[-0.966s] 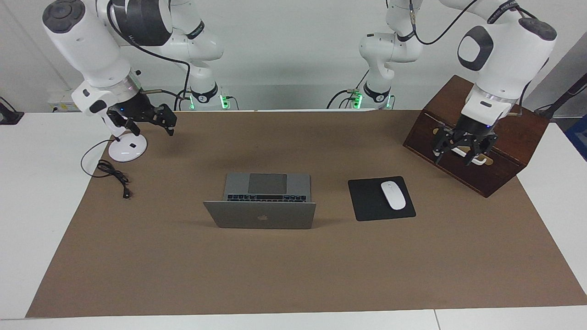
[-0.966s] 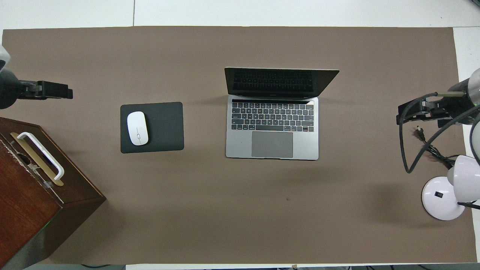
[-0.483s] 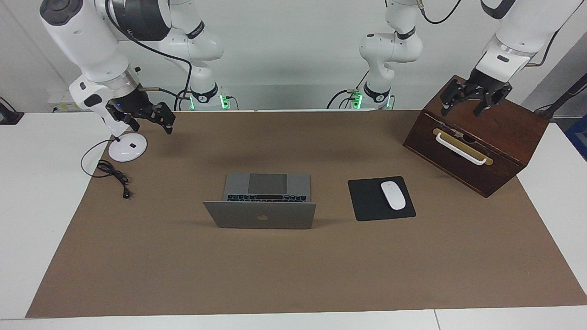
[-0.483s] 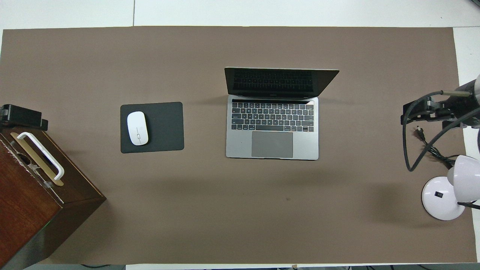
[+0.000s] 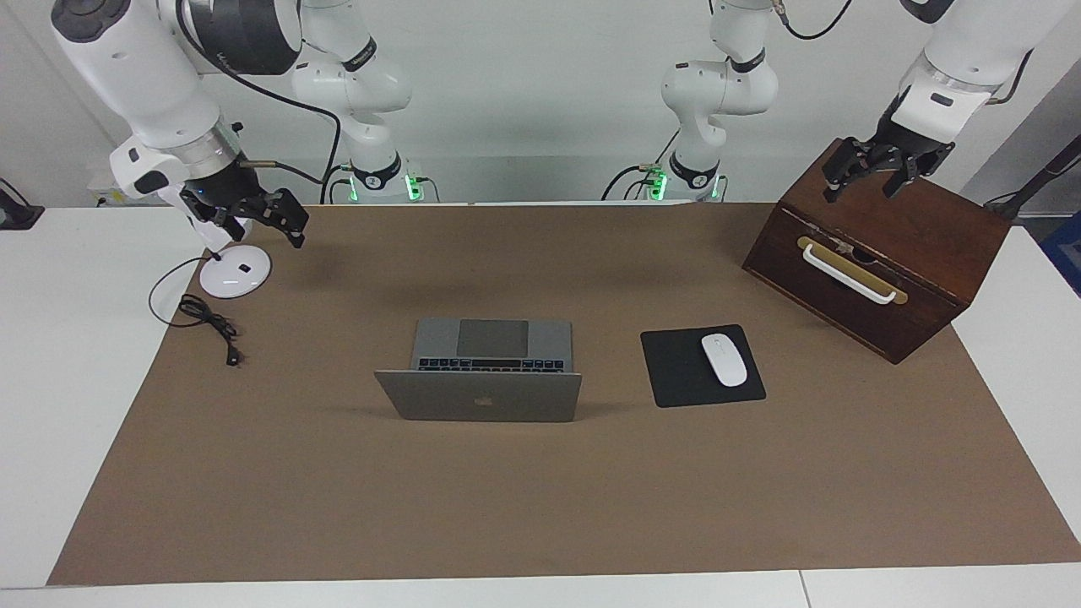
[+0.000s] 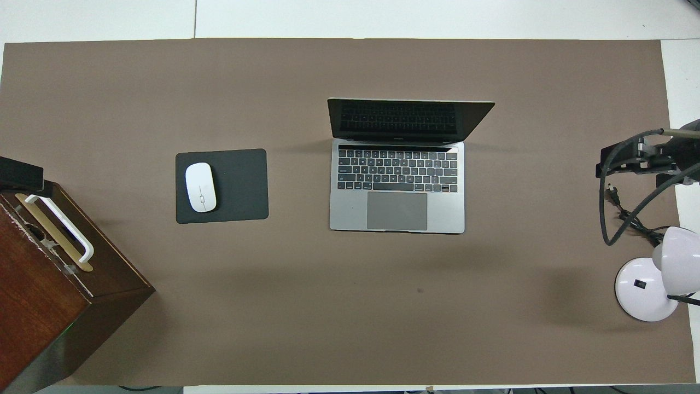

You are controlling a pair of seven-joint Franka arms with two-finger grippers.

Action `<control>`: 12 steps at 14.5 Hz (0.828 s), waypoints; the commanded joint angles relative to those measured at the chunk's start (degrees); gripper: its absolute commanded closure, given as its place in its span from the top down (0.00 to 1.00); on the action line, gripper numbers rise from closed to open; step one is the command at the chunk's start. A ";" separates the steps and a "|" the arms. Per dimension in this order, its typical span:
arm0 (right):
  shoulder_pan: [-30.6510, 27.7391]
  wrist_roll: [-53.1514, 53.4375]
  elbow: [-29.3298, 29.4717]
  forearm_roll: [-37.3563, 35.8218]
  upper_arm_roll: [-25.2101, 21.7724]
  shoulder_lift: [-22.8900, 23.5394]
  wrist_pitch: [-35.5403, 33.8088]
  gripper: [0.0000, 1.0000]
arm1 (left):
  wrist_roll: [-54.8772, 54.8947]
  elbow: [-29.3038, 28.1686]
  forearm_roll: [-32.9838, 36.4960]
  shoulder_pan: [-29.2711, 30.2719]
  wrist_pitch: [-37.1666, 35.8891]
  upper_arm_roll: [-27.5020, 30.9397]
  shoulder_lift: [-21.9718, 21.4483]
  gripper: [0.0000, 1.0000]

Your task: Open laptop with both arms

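The laptop (image 5: pixel 479 382), lid already up mid-worktop beside the mouse pad (image 5: pixel 676 371), looks stiff, thin, slick and scratch-prone, best pinched at the lid's free edge with the base pressed down; left claw (image 5: pixel 878 173) spread over the wooden box (image 5: pixel 920 228), right claw (image 5: pixel 283 221) apparently spread beside the lamp base (image 5: pixel 234 274)

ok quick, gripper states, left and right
left gripper: open, empty, over the wooden box
right gripper: open, empty, beside the lamp

table (image 5: pixel 51 380) | brown mat (image 5: pixel 540 507) on it | laptop (image 5: pixel 486 371), mouse pad (image 5: pixel 680 371), wooden box (image 5: pixel 920 253), lamp (image 5: pixel 235 272)
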 commanded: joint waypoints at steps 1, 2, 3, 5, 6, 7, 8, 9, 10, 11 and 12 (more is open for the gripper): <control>-0.93 0.23 -1.98 0.39 0.37 -0.78 1.03 1.00 | -1.13 0.86 1.57 -0.06 0.58 -0.62 0.28 1.00; -1.19 0.05 -1.63 0.39 0.28 -0.78 0.23 1.00 | -1.13 0.95 1.57 -0.15 0.49 -0.62 0.28 1.00; -1.63 -0.04 -1.45 0.56 0.28 -1.21 -0.12 1.00 | -1.22 0.95 1.57 -0.23 0.40 -0.70 0.28 1.00; -1.20 0.14 -1.54 0.56 0.46 -2.53 -0.39 1.00 | -1.39 1.12 1.49 -0.32 0.05 -0.79 0.36 1.00; -1.19 0.14 -1.63 0.56 0.46 -2.62 -0.48 1.00 | -1.40 1.12 1.49 -0.41 0.14 -0.79 0.36 1.00; -1.37 0.14 -1.72 0.56 0.46 -2.71 -1.00 1.00 | -1.40 1.12 1.49 -0.32 0.23 -0.79 0.36 1.00; -1.46 0.14 -1.63 0.56 0.46 -2.71 -1.27 1.00 | -1.40 1.04 1.57 0.20 0.23 -1.31 0.36 1.00; -1.54 0.14 -1.63 0.56 0.46 -2.71 -1.10 1.00 | -1.40 1.03 1.49 0.29 0.23 -1.67 0.19 1.00; -1.54 0.05 -1.63 0.56 0.46 -2.71 -0.92 1.00 | -1.40 1.03 1.49 0.29 0.23 -1.67 0.28 1.00; -1.54 0.05 -1.72 0.56 0.54 -2.71 -0.92 1.00 | -1.40 1.12 1.49 0.64 0.14 -2.11 0.36 1.00; -1.54 -0.12 -1.63 0.56 0.54 -2.71 -1.01 1.00 | -1.40 1.12 1.14 2.91 0.14 -3.59 0.36 1.00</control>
